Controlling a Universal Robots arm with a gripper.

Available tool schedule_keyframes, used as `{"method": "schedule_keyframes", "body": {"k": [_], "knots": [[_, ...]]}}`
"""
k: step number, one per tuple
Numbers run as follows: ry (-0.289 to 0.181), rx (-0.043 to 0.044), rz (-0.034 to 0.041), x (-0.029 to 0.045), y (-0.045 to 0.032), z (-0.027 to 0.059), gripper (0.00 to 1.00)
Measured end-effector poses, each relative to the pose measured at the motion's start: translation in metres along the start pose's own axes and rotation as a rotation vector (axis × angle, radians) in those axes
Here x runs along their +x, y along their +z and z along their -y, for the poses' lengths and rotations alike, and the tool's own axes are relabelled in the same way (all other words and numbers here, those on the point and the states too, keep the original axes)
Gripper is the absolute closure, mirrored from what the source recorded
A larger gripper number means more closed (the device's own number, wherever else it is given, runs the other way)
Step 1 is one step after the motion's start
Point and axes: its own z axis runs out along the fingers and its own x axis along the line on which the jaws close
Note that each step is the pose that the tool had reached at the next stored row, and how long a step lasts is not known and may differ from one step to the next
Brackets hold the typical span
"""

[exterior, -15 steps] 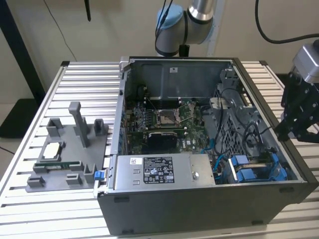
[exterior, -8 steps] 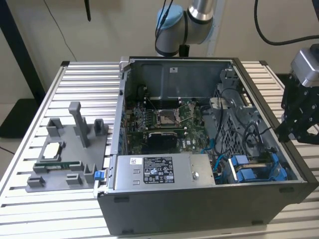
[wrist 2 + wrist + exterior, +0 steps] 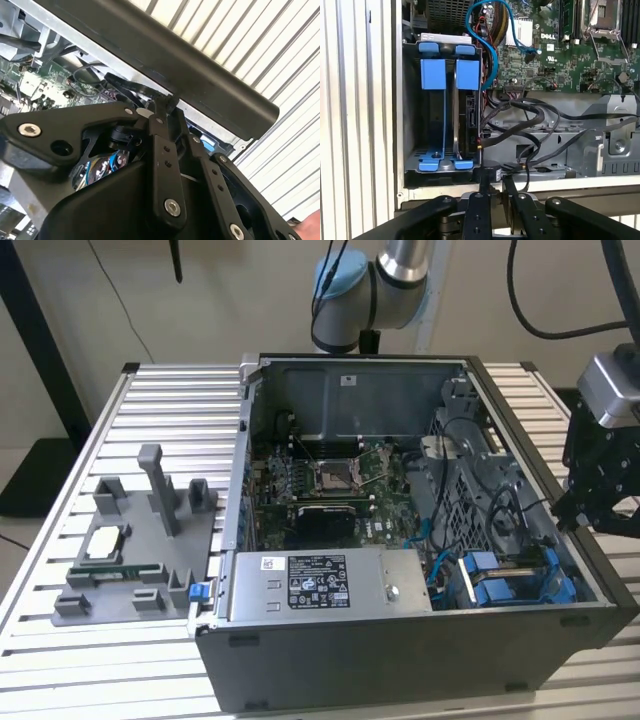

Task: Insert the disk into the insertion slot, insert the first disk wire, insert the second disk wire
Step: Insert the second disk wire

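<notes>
I see the gripper (image 3: 492,187) at lower centre of the first wrist view, fingers together on a black wire. Disk (image 3: 465,112) sits in the slot (image 3: 410,110), mid-left of frame, long axis vertical, connector edge just beyond the tips.

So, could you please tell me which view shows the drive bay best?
The first wrist view: the drive bay faces the camera, blue frames inside. The exterior view shows it obliquely in the case's corner; the second wrist view gives a blue glimpse behind the tool.
</notes>
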Motion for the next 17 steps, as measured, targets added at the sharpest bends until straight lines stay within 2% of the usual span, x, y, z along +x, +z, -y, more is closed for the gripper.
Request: {"method": "schedule_keyframes", "body": {"k": [1, 11, 13, 15, 17], "knots": [[0.000, 0.0012, -0.0002, 0.0001, 0.0003, -0.0001, 1.00], [-0.002, 0.0087, 0.0001, 0.0009, 0.0048, -0.0001, 1.00], [-0.001, 0.0086, 0.0025, -0.0003, -0.0017, -0.0010, 1.00], [-0.002, 0.0087, 0.0002, -0.0021, -0.0111, -0.0030, 1.00], [-0.002, 0.0087, 0.0012, -0.0036, -0.0197, -0.0086, 1.00]]}}
